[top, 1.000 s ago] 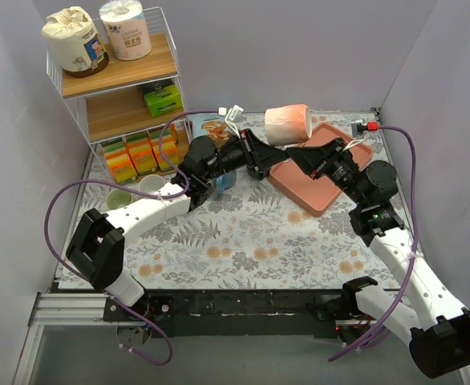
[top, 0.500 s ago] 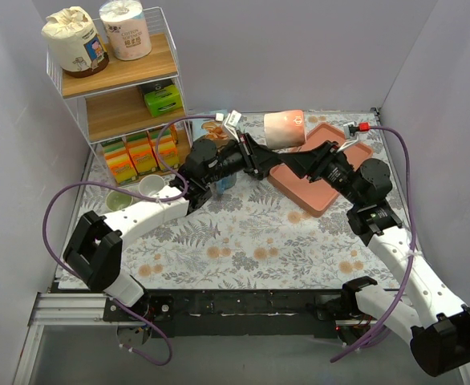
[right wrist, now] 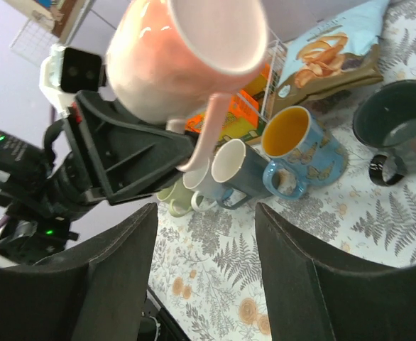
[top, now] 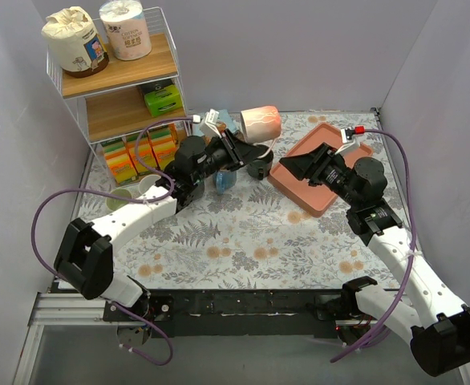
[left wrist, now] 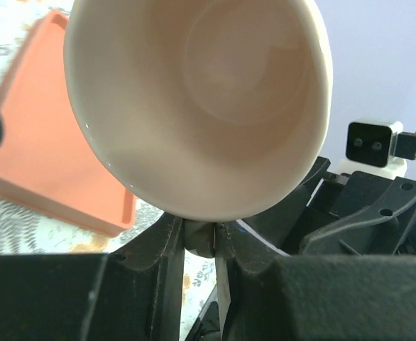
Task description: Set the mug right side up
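Item: mug (top: 259, 122), pink. Loc: upper centre of top view, in air, on its side, mouth toward my left wrist cam.
My left gripper (left wrist: 201, 241): clamped on handle (right wrist: 197, 135).
My right gripper (right wrist: 206, 213): jaws apart, holding 0, frame-right of mug, near tray (top: 331, 192).
To do: roll left wrist slowly till rim faces up. Keep pinch tight, as thin handle may pivot. 1 level set-down.

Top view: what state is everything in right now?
pink mug: in the air, tipped on its side.
left tool: shut on the pink mug.
right tool: open, holding nothing.
blue mug: upright, untouched.
dark mug: upright, untouched.
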